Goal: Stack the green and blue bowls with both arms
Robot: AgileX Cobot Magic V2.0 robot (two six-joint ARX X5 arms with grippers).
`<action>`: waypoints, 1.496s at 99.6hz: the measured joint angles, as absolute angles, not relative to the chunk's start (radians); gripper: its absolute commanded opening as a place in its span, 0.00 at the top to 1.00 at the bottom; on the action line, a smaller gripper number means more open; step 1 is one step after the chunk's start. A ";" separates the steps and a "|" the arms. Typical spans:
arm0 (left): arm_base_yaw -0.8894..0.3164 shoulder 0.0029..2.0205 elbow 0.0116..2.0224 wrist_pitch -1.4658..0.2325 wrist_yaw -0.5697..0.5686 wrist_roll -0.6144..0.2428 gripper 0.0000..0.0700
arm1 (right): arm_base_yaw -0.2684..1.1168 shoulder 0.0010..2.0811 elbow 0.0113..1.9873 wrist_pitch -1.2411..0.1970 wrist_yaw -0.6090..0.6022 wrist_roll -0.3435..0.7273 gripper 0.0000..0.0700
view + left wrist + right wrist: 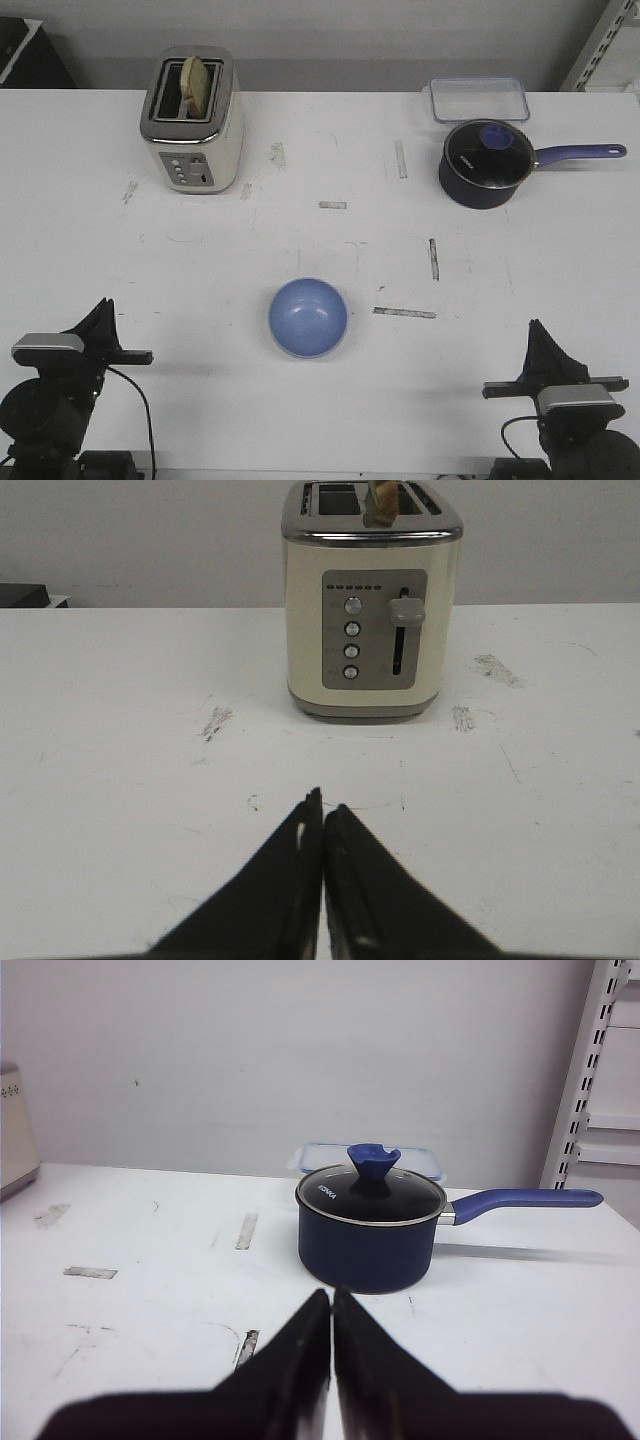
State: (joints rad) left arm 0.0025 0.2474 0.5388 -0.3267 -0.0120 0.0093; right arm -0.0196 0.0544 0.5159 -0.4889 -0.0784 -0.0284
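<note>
The blue bowl point(308, 317) stands on the table point(200, 260) between both arms, a little nearer to the left tool point(322, 815) than to the right tool point(332, 1300). Both tools are pressed together and hold nothing. No green bowl is visible.

Bright, even overhead light, soft short shadows; the white table point(200, 290) looks slightly washed out.

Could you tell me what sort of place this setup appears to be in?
Probably a robotics lab with a mock kitchen tabletop: a scuffed white table marked with tape strips, kitchen props such as a toaster and lidded saucepan, and metal shelving uprights against a bare wall.
</note>
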 measured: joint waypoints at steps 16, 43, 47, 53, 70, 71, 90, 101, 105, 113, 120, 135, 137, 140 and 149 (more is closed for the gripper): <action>0.002 0.247 0.539 -0.326 -0.012 0.009 1.00 | -0.020 0.054 0.516 -0.488 -0.078 -0.028 1.00; 0.002 0.247 0.539 -0.326 -0.012 0.009 1.00 | -0.020 0.054 0.516 -0.481 -0.078 -0.028 1.00; 0.002 0.247 0.539 -0.326 -0.012 0.009 1.00 | -0.020 0.054 0.516 -0.481 -0.078 -0.028 1.00; 0.002 0.247 0.539 -0.326 -0.012 0.009 1.00 | -0.020 0.054 0.516 -0.481 -0.078 -0.028 1.00; 0.002 0.245 0.538 -0.321 -0.012 0.009 1.00 | -0.020 0.054 0.516 -0.481 -0.078 -0.028 1.00; 0.002 0.245 0.536 -0.317 -0.012 0.009 1.00 | -0.020 0.054 0.516 -0.481 -0.078 -0.028 1.00; 0.002 0.185 0.399 -0.177 -0.012 0.009 1.00 | -0.020 0.054 0.516 -0.481 -0.078 -0.028 1.00; 0.002 0.114 0.275 -0.100 -0.006 0.009 1.00 | -0.020 0.054 0.516 -0.481 -0.078 -0.028 1.00; 0.002 0.086 0.233 -0.071 -0.004 0.009 1.00 | -0.020 0.054 0.516 -0.481 -0.078 -0.028 1.00; 0.002 0.035 0.160 -0.043 -0.004 0.009 1.00 | -0.020 0.054 0.516 -0.481 -0.078 -0.028 1.00; 0.002 0.005 0.099 -0.032 -0.004 0.009 1.00 | -0.020 0.054 0.516 -0.481 -0.078 -0.028 1.00; 0.002 0.008 0.034 0.022 -0.002 0.009 1.00 | -0.020 0.054 0.516 -0.480 -0.078 -0.028 1.00; 0.002 0.009 0.034 0.036 -0.002 0.009 1.00 | -0.020 0.054 0.516 -0.481 -0.078 -0.028 1.00; 0.001 0.007 0.034 0.044 -0.002 0.009 1.00 | -0.020 0.054 0.516 -0.481 -0.078 -0.028 1.00; 0.002 0.006 0.034 0.037 -0.002 0.009 1.00 | -0.020 0.054 0.516 -0.480 -0.078 -0.028 1.00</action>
State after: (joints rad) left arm 0.0017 0.0055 0.0341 0.0368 -0.0025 0.0090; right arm -0.0196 0.0544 0.5159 -0.4801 -0.0776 -0.0284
